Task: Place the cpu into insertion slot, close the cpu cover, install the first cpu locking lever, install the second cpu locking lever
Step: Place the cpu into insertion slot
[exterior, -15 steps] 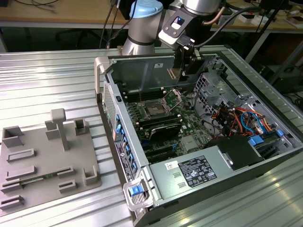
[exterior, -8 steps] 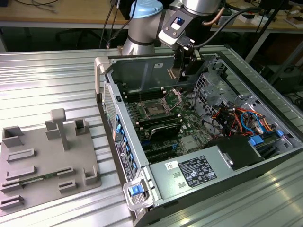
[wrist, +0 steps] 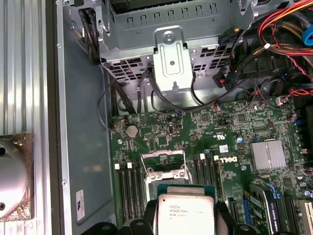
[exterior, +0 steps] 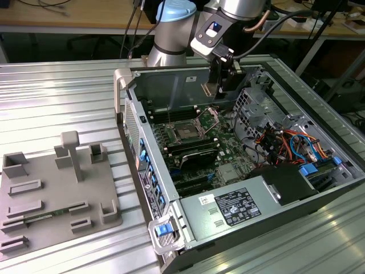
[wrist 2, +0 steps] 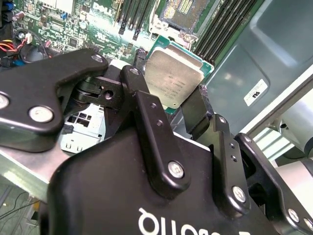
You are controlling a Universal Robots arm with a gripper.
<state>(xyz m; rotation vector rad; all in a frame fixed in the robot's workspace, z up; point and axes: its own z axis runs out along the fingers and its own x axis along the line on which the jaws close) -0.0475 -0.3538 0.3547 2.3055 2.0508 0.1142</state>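
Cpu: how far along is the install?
Nothing looks finished yet. In hand: the gripper is shut on the cpu, held in the air above the green board. The insertion slot is empty, with the cpu cover raised. Not yet done: seating the cpu, closing the cover, both locking steps.

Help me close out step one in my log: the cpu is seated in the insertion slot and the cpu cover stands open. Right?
Not quite. The cpu is not seated: the gripper holds it between its fingers above the board, as the second wrist view shows. The cpu cover does stand open by the insertion slot.
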